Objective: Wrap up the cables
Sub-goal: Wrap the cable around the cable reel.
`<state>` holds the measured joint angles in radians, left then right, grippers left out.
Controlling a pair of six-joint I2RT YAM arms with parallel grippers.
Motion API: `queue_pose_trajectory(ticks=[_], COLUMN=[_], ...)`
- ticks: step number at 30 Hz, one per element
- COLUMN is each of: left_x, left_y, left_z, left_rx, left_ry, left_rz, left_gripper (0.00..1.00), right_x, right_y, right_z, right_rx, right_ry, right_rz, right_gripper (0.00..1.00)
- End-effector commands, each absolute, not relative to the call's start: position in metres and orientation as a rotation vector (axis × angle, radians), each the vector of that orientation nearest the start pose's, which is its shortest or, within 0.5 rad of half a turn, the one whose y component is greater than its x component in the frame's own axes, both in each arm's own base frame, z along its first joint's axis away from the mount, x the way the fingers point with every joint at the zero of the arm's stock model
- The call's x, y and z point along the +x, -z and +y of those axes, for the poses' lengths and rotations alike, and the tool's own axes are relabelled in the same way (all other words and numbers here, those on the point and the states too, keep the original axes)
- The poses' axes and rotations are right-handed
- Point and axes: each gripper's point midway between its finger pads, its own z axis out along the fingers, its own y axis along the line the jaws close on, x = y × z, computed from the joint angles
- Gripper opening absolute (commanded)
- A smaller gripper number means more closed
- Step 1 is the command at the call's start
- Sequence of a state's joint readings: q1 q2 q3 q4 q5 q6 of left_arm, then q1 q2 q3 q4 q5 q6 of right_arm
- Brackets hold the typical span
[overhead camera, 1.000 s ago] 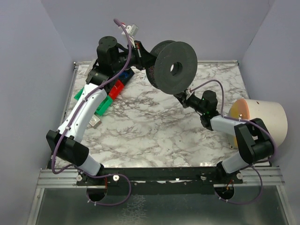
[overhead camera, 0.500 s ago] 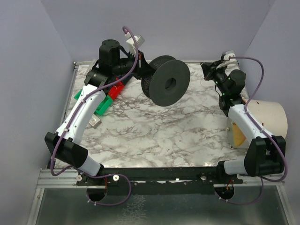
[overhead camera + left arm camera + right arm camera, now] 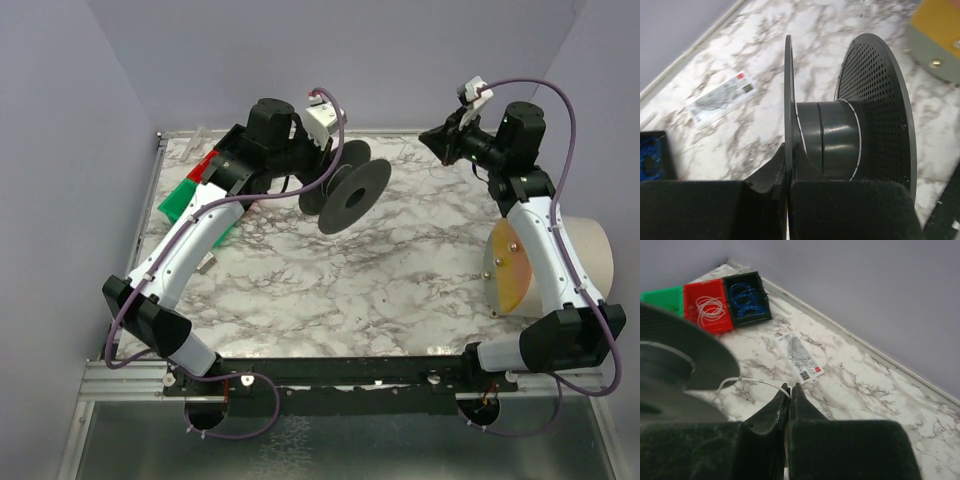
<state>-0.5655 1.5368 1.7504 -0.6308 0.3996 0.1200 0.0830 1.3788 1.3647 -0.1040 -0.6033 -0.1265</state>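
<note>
I have my left end effector [image 3: 788, 152] pinched closed on the thin rim of one flange of the black spool [image 3: 345, 190]. The spool hangs in the air near the middle of the far edge of the desk [image 3: 330, 300], with its flanges standing up on edge. A few turns of thin white cable [image 3: 750, 381] sit on its hub. The cable runs off the spool to my right end effector [image 3: 789, 390]; its fingers are pressed together on the strand, up near the far right corner. In the far left corner sit a green tray [image 3: 662, 297], a red tray [image 3: 709, 306] with white coils and a black tray [image 3: 746, 297] with blue coils; a small printed card [image 3: 802, 357] lies flat close by. A big white drum [image 3: 575, 260] rests at the right edge.
</note>
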Motion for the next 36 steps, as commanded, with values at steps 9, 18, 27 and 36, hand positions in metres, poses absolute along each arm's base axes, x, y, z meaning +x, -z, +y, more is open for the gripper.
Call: queue_pose_trajectory(ticks=[9, 18, 27, 36], left_x=[0.421, 0.439, 0.418, 0.366], left_y=[-0.340, -0.329, -0.385, -0.439], left_z=[-0.256, -0.274, -0.293, -0.312], left_rx=[0.657, 0.614, 0.794, 0.902], left_ry=[0.194, 0.230, 0.333, 0.589], left_rz=[1.844, 1.868, 1.713, 1.564], left_gripper=[0.00, 0.00, 0.00, 0.00], right_x=[0.319, 0.309, 0.351, 0.370], right_y=[-0.377, -0.372, -0.311, -0.225], right_z=[0.181, 0.198, 0.183, 0.176], right_rx=[-0.870, -0.850, -1.044, -1.325], right_ry=[-1.047, -1.315, -0.918, -0.730], right_rz=[1.633, 1.590, 1.494, 1.370], right_gripper=[0.01, 0.01, 0.47, 0.79])
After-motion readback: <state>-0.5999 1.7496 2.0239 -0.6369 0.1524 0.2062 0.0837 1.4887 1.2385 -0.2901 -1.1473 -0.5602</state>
